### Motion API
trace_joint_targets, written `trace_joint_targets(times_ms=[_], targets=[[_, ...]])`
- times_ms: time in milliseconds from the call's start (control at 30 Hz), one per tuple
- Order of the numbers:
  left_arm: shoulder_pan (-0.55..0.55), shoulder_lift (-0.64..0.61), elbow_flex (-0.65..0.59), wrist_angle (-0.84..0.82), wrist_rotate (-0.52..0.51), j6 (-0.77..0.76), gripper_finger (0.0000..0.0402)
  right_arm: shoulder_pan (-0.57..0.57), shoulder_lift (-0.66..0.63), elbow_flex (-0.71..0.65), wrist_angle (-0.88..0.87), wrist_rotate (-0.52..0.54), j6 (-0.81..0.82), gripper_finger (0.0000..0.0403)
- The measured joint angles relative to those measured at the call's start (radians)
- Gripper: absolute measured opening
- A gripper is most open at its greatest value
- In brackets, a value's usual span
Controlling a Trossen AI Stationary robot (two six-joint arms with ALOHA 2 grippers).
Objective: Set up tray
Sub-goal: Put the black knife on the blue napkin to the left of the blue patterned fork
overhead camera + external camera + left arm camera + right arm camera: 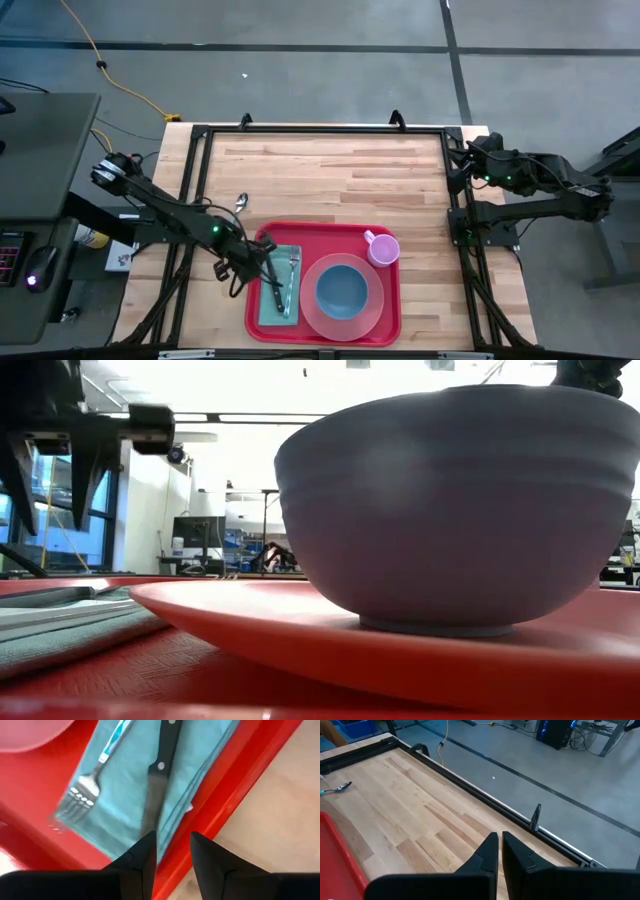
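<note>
Since my left pincer (258, 262) hangs half open and empty just above the left rim of the tray (390, 325), over the tip of the knife (275, 285) on the napkin (265, 312), I judge the next move turns on the spoon (241, 202). It lies out on the bare worktop (330, 175) just beyond the tray's far left corner, its long axis slanting past the left of that corner. The left arm is far nearer; my right pincer (498, 851) waits shut at the far right edge.
</note>
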State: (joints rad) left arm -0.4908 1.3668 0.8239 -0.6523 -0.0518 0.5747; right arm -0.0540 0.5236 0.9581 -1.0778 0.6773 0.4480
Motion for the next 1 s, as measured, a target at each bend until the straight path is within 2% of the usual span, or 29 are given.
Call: trace_joint_targets(times_ms=[133,267,400,667,1000], targets=[[0.000,0.000,0.004,-0.001,-0.017,0.116,0.0150,0.000,0.000,0.000,0.000,0.001,0.000,0.0000],[0.002,0.015,0.004,0.005,-0.080,0.270,0.0150,0.000,0.000,0.000,0.000,0.005,0.000,0.0000],[0.024,0.041,0.005,0.041,-0.085,0.397,0.0150,0.000,0.000,0.000,0.000,0.009,0.000,0.0000],[0.105,0.113,0.010,0.050,-0.044,0.457,0.0150,0.000,0.000,0.000,0.000,0.010,0.017,0.0000],[0.105,0.111,0.007,0.048,0.008,0.502,0.0150,0.000,0.000,0.000,0.000,0.010,0.020,0.0000]])
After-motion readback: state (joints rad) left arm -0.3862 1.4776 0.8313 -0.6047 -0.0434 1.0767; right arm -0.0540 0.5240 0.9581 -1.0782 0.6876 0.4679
